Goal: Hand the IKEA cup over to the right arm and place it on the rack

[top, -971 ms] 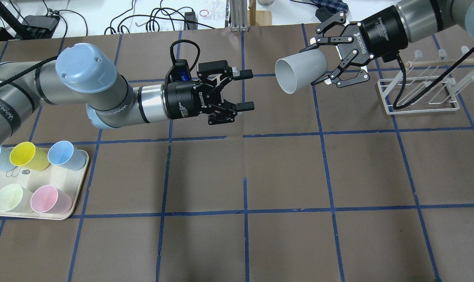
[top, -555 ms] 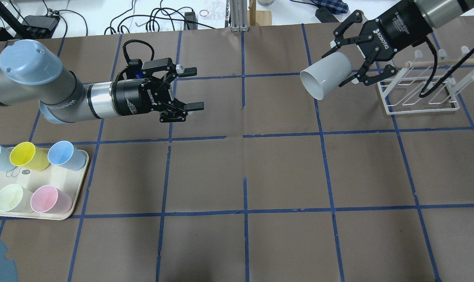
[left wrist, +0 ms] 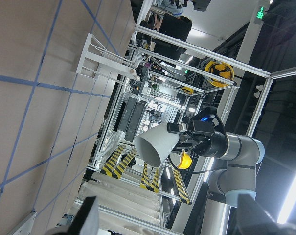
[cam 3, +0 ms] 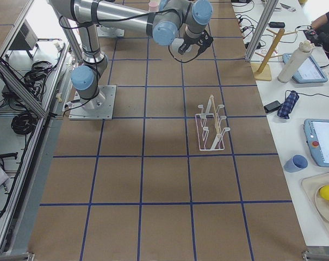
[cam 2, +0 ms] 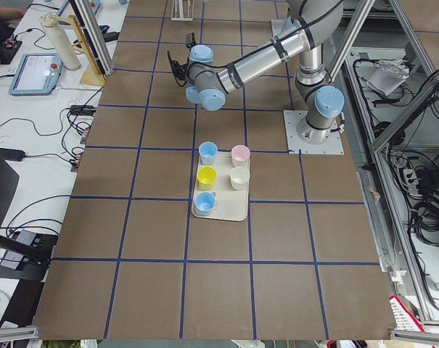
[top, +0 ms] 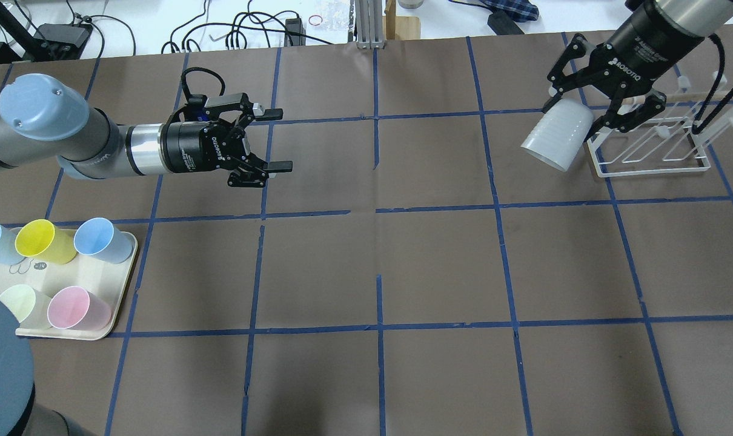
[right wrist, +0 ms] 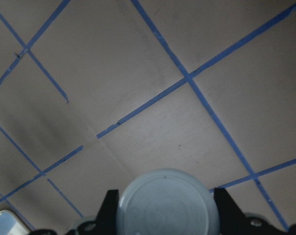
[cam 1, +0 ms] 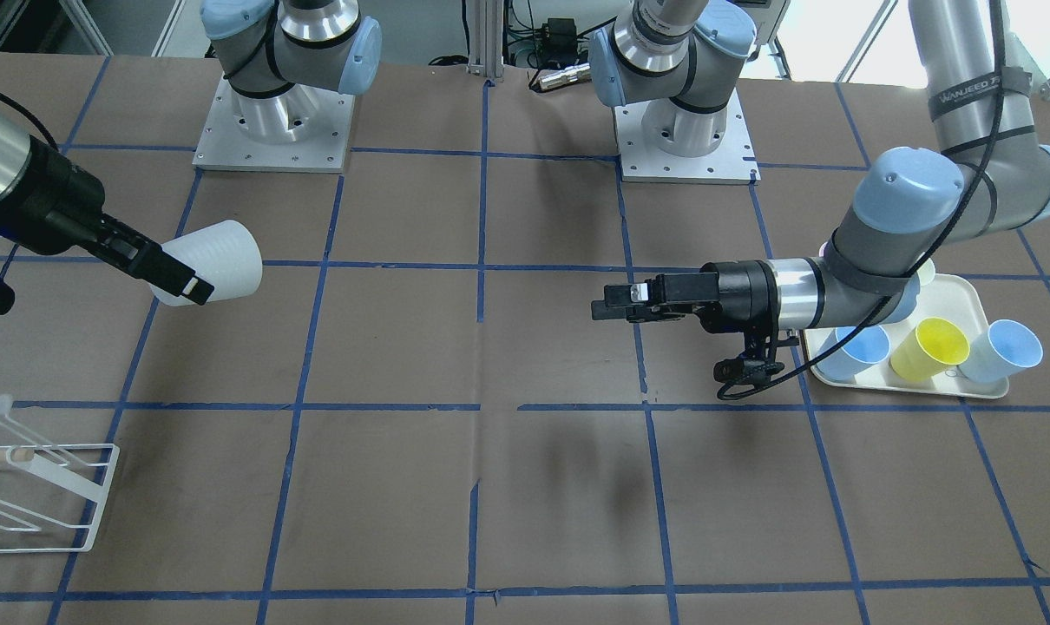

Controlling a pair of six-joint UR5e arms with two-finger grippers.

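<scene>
The pale grey IKEA cup (top: 553, 144) hangs in the air in my right gripper (top: 577, 116), which is shut on its base end. The cup is tilted, mouth down and to the left, just left of the white wire rack (top: 651, 172) with its wooden dowel. In the front view the cup (cam 1: 230, 250) and right gripper (cam 1: 176, 276) are at the left, with the rack (cam 1: 56, 448) at the lower left. The right wrist view shows the cup's base (right wrist: 165, 203) between the fingers. My left gripper (top: 280, 139) is open and empty, far to the left.
A cream tray (top: 39, 280) at the table's left front holds light blue, yellow, pale green and pink cups. Brown paper with a blue tape grid covers the table. Cables and clutter lie beyond the far edge.
My right gripper has carried the cup to the right, up to the rack's end, and tipped its mouth downward. My left arm has drawn back to the left, still open.
</scene>
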